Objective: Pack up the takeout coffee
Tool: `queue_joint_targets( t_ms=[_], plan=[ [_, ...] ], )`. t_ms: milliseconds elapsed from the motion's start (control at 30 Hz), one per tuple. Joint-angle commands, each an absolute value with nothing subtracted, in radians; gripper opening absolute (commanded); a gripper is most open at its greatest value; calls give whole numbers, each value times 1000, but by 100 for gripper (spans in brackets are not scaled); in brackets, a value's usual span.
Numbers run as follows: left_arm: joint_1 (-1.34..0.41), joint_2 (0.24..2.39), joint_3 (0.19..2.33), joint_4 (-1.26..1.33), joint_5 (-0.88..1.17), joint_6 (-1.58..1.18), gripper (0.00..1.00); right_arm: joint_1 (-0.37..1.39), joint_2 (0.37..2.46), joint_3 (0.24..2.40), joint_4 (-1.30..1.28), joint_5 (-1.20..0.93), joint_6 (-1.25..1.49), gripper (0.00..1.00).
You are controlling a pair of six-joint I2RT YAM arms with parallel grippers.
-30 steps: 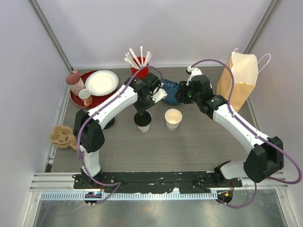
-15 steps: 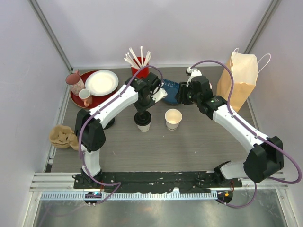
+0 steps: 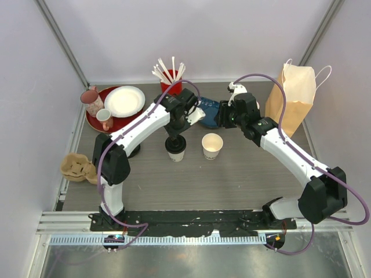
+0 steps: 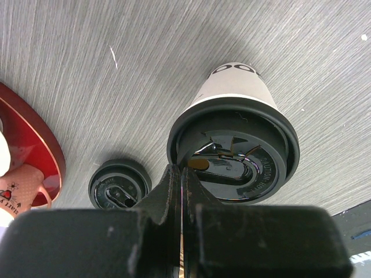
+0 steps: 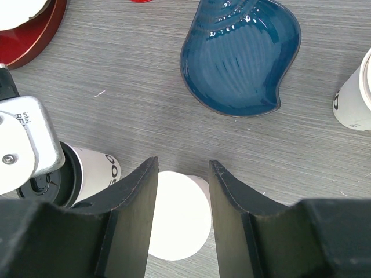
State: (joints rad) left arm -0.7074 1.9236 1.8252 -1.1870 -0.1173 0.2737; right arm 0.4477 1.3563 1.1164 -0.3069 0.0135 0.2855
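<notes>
The left gripper point(image 3: 175, 141) is hanging straight down over the lidded cup point(image 4: 232, 98), which is standing upright on the counter point(image 3: 232, 179) a little toward 11 o'clock of the middle. In the left wrist view its jaws are pressing tightly together with only a hairline slit between them. Their tips are sitting at the near rim of the cup's black lid point(image 4: 243, 156), and I cannot tell whether they are pinching that rim. A loose black lid point(image 4: 119, 186) is lying at 9 o'clock of the cup, apart from it and close to the edge of the red tray point(image 4: 40, 156). In the top view the left arm is covering most of it.

The right gripper point(image 5: 182, 168) is hovering with its jaws partly open and grasping nothing. The lidless paper cup point(image 5: 177, 226) is showing below, between them, in the right wrist view. That cup is standing at 3 o'clock of the lidded cup, near it but not touching. The blue dish point(image 5: 240, 58) is lying at 12 o'clock of the lidless paper cup.

The brown paper bag point(image 3: 295, 98) is standing upright toward 2 o'clock, with its handles up. The red straw holder point(image 3: 171, 86) is standing at 12 o'clock. The red tray, at 10 o'clock, is carrying a white plate point(image 3: 124, 101) and a pink mug point(image 3: 90, 99). A brown pulp carrier point(image 3: 77, 167) is lying at the 9 o'clock edge.
</notes>
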Motion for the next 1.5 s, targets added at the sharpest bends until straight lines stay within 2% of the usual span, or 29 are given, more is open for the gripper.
queue_joint_targets(
  t_ms=[0,367,733,1033,1267,1467],
  plan=[
    [-712,1925,1873,-1193,-101,282,0,445,1330,1123,-262,-20,279,45],
    [-712,1917,1856,-1203,-98,290,0,445,1347,1129,-258,-43,281,47],
    [-712,1878,1887,-1200,-135,296,27,445,1348,1124,-258,-60,285,48],
    [-712,1839,1887,-1201,-147,298,40,445,1348,1120,-258,-64,285,48],
    [-654,1767,1870,-1206,-133,302,42,446,1338,1114,-261,-66,282,48],
    [-453,1660,1758,-1163,-109,308,39,446,1315,1086,-253,-86,282,48]
  ],
)
